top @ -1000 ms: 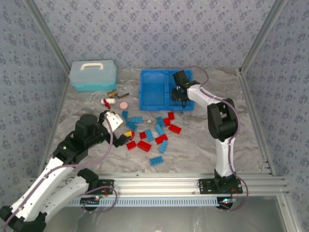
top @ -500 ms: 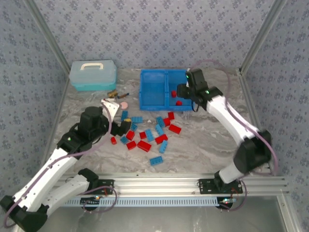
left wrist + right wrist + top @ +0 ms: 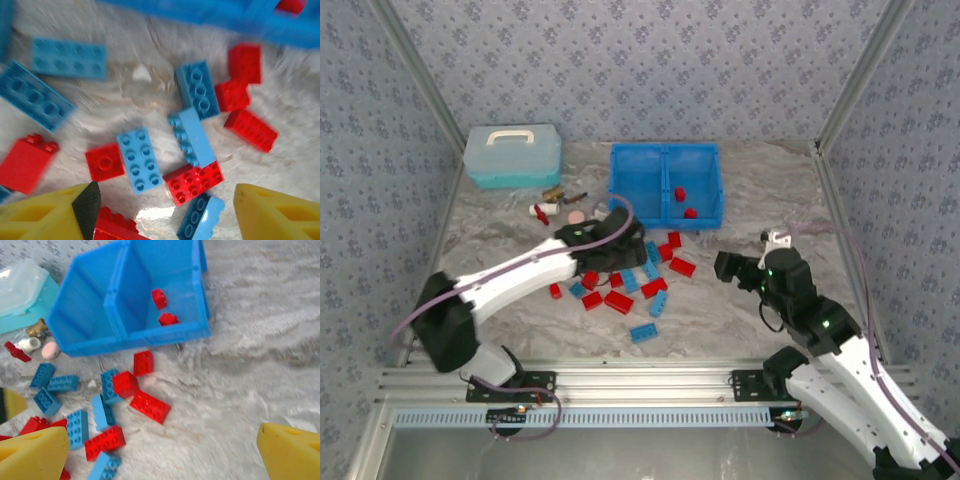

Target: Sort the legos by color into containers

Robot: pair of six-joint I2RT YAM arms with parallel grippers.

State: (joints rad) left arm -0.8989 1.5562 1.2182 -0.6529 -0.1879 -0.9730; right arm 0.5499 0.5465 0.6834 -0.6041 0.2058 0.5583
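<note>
- The left claw (image 3: 165, 207) hangs wide open and empty over the legos (image 3: 630, 280). They lie in a tight mixed heap at the middle of the bench (image 3: 750, 200), just in front of the containers (image 3: 665, 150).
- Colours touch there: a red brick (image 3: 194, 181) lies against a blue brick (image 3: 140, 159). Closing at this width could, I judge, pinch two colours at once or flick a neighbour off.
- The right compartment (image 3: 715, 185) holds two red pieces (image 3: 160, 298); the left compartment (image 3: 638, 185) looks bare. A blue piece released too near the centre wall (image 3: 116, 300) could drop on the red side.
- The right claw (image 3: 162, 445), also wide and empty, hangs over the bench's right part, towards the near edge. If both arms reach for the heap together, they may collide.
- The left wrist view is slightly blurred, but brick edges are clear enough to judge.
</note>
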